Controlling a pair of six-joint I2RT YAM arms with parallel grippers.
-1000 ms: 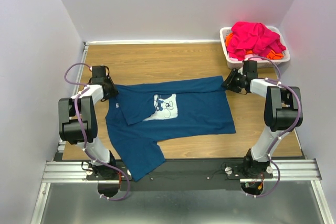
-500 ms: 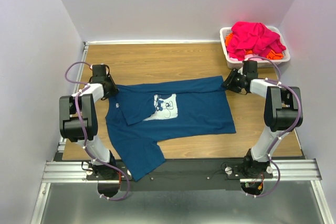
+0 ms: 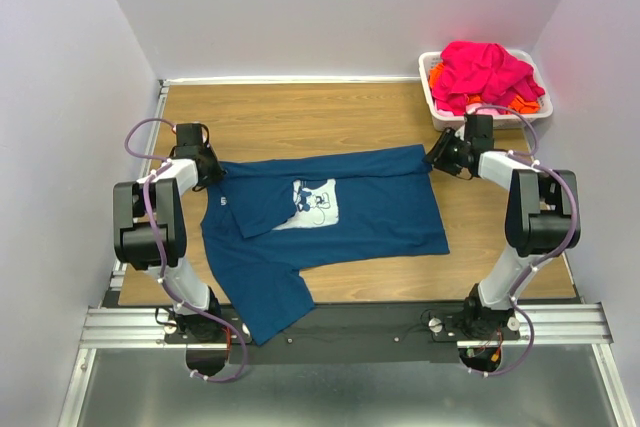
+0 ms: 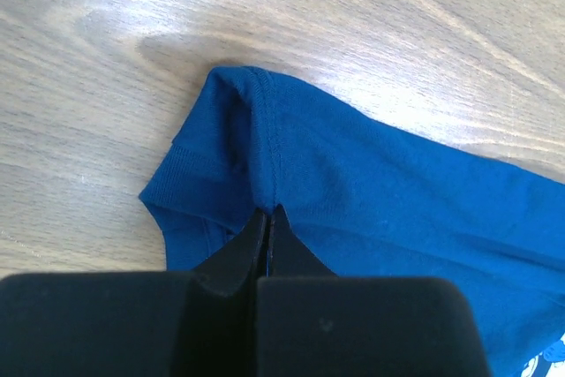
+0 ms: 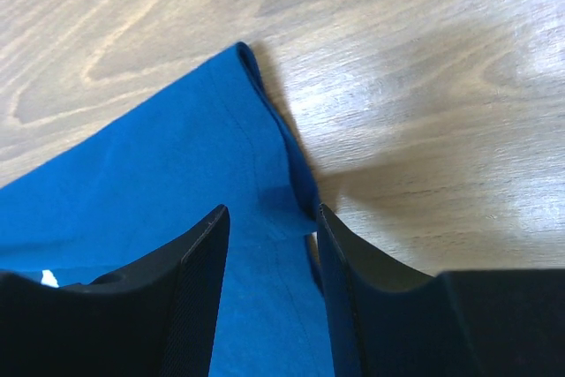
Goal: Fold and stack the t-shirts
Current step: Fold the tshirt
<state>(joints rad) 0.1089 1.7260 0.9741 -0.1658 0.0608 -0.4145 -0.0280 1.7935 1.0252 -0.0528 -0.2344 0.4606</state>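
From above, the dark blue t-shirt (image 3: 340, 217) lies spread on the worktop (image 3: 300, 122), with an arm at each far corner, placed, I judge, to lift that edge together. Left wrist: the left fingers (image 4: 267, 216) are pinched tight on the shoulder seam. Right wrist: the right fingers (image 5: 270, 214) stand apart, straddling the hem corner — gripping nothing.
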